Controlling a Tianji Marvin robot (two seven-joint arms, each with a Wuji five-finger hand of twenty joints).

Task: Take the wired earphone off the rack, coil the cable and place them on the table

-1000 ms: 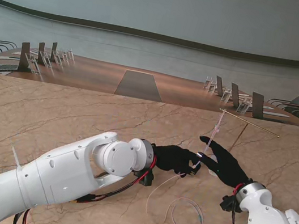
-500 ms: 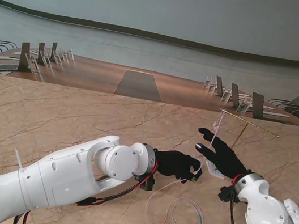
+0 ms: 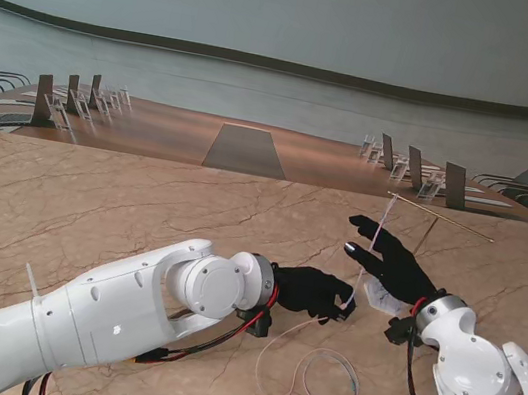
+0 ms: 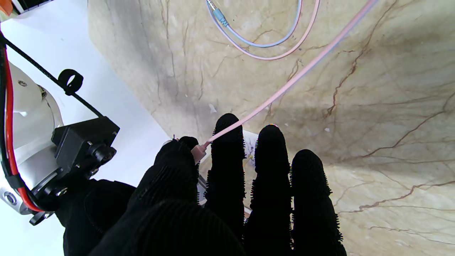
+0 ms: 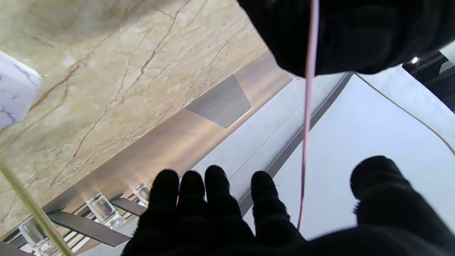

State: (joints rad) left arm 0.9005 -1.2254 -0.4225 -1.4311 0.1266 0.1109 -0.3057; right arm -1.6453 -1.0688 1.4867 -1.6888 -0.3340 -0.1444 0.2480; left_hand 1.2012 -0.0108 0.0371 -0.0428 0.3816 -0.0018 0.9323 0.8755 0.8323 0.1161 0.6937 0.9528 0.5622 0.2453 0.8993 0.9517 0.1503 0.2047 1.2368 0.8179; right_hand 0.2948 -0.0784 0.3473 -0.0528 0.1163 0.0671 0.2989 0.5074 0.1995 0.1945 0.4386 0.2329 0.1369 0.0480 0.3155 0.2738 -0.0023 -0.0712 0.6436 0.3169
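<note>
While I've got the stand view up, going left to right: my left hand (image 3: 314,292) is pinched shut on the cable (image 3: 367,260), thumb and first finger (image 4: 227,142) clamping the pink strand in the left wrist view. From that pinch the cable runs steeply up and away from me to the rack (image 3: 440,218), a thin rod out on the right, so its long axis is close to vertical, leaning slightly right. The slack drops the other way into a loose loop (image 3: 327,375) lying on the table (image 3: 91,199) nearer to me. My right hand (image 3: 390,264) is spread, fingers apart, gripping nothing, with the strand crossing between thumb and fingers. It's just beside the hanging part and closer to the rack, so I reckon it makes the lift-off.
</note>
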